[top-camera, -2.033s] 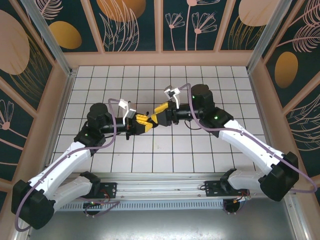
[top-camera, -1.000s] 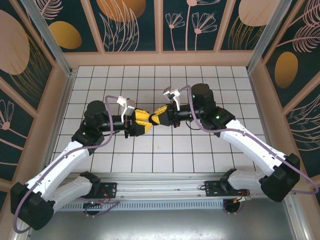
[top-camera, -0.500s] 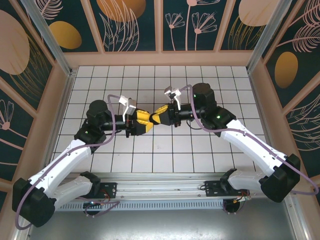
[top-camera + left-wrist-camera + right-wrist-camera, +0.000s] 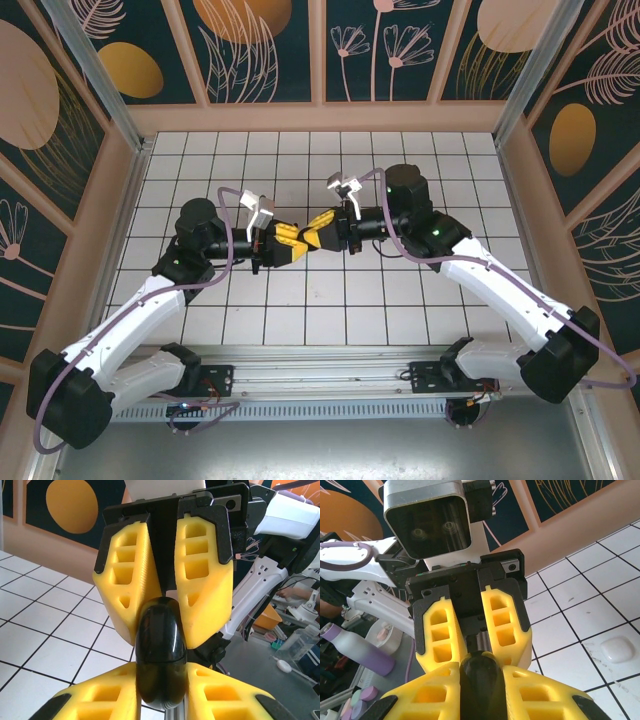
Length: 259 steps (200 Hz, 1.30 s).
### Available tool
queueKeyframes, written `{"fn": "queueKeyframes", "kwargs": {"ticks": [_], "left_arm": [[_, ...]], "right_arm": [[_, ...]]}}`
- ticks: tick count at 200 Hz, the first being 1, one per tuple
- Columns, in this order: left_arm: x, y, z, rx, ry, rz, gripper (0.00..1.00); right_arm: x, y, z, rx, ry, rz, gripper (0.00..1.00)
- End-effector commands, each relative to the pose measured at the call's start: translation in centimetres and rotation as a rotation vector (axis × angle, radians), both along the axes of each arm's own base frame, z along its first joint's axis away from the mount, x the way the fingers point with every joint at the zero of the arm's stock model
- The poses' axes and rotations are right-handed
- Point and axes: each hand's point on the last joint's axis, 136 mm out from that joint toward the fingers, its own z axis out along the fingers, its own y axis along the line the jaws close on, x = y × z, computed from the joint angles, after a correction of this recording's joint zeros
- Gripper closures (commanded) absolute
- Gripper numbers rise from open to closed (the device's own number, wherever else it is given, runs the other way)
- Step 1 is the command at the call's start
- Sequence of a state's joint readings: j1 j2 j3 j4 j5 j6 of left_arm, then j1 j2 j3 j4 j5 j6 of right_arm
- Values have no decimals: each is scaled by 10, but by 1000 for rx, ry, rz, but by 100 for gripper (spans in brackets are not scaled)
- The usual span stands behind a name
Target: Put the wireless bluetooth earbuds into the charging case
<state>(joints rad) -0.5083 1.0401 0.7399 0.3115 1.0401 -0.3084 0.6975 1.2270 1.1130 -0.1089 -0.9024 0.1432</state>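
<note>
- The left gripper (image 4: 297, 241) and the right gripper (image 4: 313, 236) are presented tip to tip above the middle of the white tiled table (image 4: 330, 300).
- A glossy black charging case (image 4: 160, 655) is held between them, clear of the table.
- In the left wrist view, the case is clamped at its near end by the left gripper's yellow fingers (image 4: 107, 700). Its far end is gripped by the right gripper's fingers.
- In the right wrist view, the same double grasp is shown from the opposite side.
- Compared with two seconds ago, the meeting point has been shifted slightly right and far.
- Over the last half second, almost no displacement is seen, and both grasps are maintained.
</note>
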Motion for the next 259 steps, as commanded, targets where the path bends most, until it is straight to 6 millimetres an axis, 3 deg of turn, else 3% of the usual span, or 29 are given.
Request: {"fn": "queueKeyframes", "kwargs": {"ticks": [1, 55, 85, 96, 111, 128, 155, 191, 235, 259], "left_arm": [[-6, 0, 11, -34, -49, -36, 76], [-8, 0, 12, -41, -55, -45, 73], [-8, -1, 11, -36, -54, -50, 94], [-7, 0, 10, -30, -62, -44, 100], [-8, 1, 8, -20, -80, -34, 100], [-12, 4, 9, -24, -111, -29, 100], [-20, 8, 12, -32, -154, -36, 100], [-19, 10, 12, -32, -164, -4, 100], [-9, 12, 7, -16, -161, 69, 100], [-2, 16, 2, 7, -158, 130, 100]], "right_arm": [[-4, 7, 18, 46, -33, 44, 92], [-4, 8, 19, 54, -35, 49, 92], [-3, 9, 18, 48, -29, 46, 91], [0, 9, 18, 45, -30, 29, 83], [11, 7, 17, 32, -31, -38, 67], [31, 0, 13, 10, -16, -142, 57], [56, -10, -2, -15, 61, -240, 55], [60, -9, -13, -27, 102, -242, 52], [58, -11, -8, -18, 104, -247, 48], [68, -21, -3, -14, 102, -326, 46]]}}
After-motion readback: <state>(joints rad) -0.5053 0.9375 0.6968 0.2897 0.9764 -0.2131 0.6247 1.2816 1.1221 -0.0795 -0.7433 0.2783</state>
